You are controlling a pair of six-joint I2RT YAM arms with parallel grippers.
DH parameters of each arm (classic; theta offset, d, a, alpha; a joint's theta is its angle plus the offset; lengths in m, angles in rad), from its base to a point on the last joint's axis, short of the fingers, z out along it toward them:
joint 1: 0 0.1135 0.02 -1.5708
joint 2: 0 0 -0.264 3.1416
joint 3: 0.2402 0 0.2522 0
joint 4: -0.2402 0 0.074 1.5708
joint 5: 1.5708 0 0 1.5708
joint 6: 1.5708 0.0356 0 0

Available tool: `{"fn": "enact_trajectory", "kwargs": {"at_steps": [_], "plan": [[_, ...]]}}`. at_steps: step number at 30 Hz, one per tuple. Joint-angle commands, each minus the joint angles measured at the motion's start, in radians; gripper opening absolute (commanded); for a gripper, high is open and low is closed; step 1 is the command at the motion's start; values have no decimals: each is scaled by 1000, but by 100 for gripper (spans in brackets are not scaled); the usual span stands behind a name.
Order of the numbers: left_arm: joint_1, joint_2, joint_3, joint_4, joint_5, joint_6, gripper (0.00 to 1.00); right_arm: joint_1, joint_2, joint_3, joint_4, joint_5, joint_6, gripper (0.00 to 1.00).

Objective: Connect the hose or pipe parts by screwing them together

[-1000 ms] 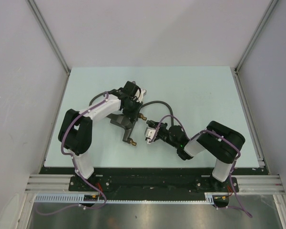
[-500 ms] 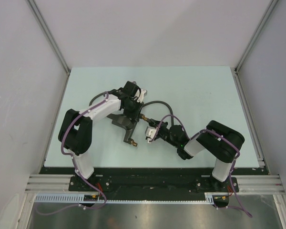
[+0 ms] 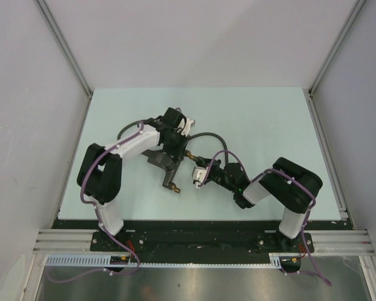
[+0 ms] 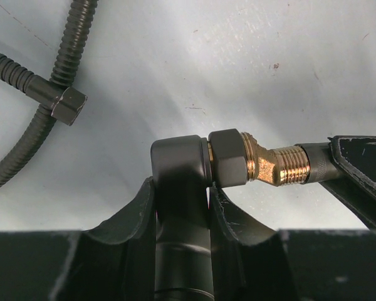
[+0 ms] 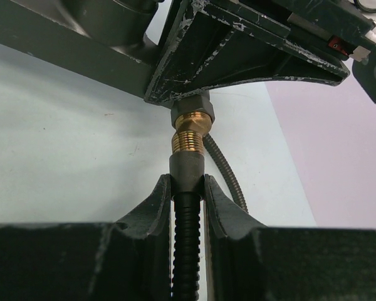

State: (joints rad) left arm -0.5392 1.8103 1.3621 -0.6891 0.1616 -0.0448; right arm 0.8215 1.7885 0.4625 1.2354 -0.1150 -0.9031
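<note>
Bright, even light — soft shadows, glints on the fitting (image 4: 263, 164).

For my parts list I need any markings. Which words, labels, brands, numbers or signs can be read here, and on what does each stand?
None: no readable text in any view. The dark fitting, its brass tip, the hose and the table show no print, label or stamped mark.

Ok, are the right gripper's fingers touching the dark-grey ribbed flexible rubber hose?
Touching. Right wrist view: the right gripper fingers press both sides of the dark-grey hose, no gap.
</note>
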Motion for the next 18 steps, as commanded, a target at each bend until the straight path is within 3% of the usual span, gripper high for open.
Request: {"fn": "enact_trajectory", "kwargs": {"at_steps": [1,18], "plan": [[-34,-63,12,8,41,36,0,1,-41,39,27,-15,-37,0],[-44,-58,14,8,24,34,0,22,-12,45,116,21,10,0]]}}
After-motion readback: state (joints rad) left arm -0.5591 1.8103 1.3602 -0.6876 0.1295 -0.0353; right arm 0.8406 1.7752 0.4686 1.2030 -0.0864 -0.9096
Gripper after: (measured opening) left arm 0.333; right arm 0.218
